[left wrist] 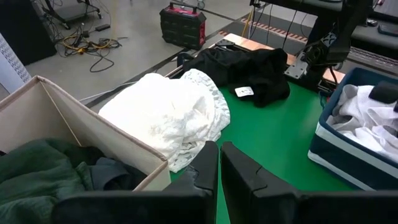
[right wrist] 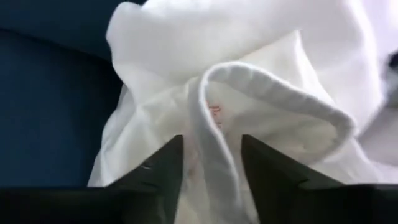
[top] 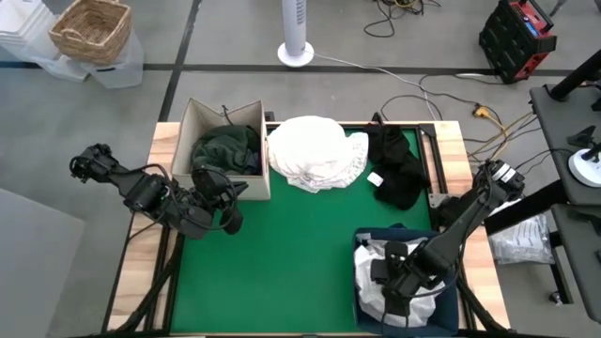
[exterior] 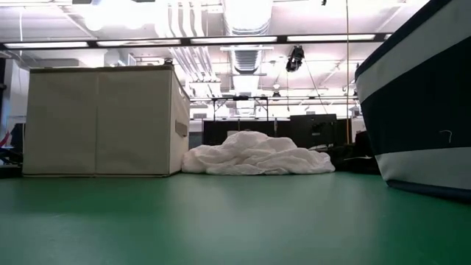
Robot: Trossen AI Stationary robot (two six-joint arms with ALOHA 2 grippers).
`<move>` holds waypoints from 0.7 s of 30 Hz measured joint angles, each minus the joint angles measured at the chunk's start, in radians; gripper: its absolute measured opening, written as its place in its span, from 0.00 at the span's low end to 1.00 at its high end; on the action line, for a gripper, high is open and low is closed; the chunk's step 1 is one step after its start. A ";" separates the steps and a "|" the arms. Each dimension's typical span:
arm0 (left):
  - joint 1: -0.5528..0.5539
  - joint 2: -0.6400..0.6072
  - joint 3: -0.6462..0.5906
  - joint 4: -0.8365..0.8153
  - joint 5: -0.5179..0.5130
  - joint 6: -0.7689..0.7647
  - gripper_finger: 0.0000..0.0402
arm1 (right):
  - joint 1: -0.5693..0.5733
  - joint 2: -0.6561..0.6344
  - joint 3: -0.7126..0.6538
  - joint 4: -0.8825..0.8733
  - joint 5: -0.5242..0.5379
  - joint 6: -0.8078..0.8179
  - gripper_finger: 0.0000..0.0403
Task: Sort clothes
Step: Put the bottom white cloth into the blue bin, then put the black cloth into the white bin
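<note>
A white garment (right wrist: 249,50) lies in the navy bin (top: 404,231) at the table's near right. My right gripper (right wrist: 211,143) hangs open just above it, pointing down, over the bin (top: 387,282). My left gripper (left wrist: 219,149) is shut and holds nothing. It hovers beside the cardboard box (top: 202,122) at the far left. A dark green garment (top: 225,150) lies in that box. A pile of white clothes (top: 315,150) rests on the green mat at the far middle. A black garment (top: 396,164) lies to its right. My right gripper stands open, from above, over the white garment in the bin. A hemmed fold (right wrist: 214,155) of the garment rises between its two fingers. I cannot tell whether either finger touches it. The garment rests in the bin.
The green mat (top: 282,263) is bare in the middle and near left. The table's wooden rim (top: 141,235) frames it. On the floor beyond the table are a wicker basket (top: 91,28), a white fan base (top: 295,53) and a red and black toolbox (top: 518,38).
</note>
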 joint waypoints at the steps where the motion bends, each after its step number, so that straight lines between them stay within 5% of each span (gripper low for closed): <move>1: 0.000 0.000 0.000 0.000 0.000 0.000 0.00 | 0.001 0.000 0.019 -0.028 -0.001 0.000 0.40; 12: 0.000 0.000 0.000 0.096 0.001 0.001 0.00 | 0.006 -0.003 0.306 -0.435 -0.042 -0.062 0.60; 21: 0.048 0.019 0.000 0.309 -0.004 0.062 0.00 | -0.123 -0.086 0.398 -0.524 0.379 -0.278 0.57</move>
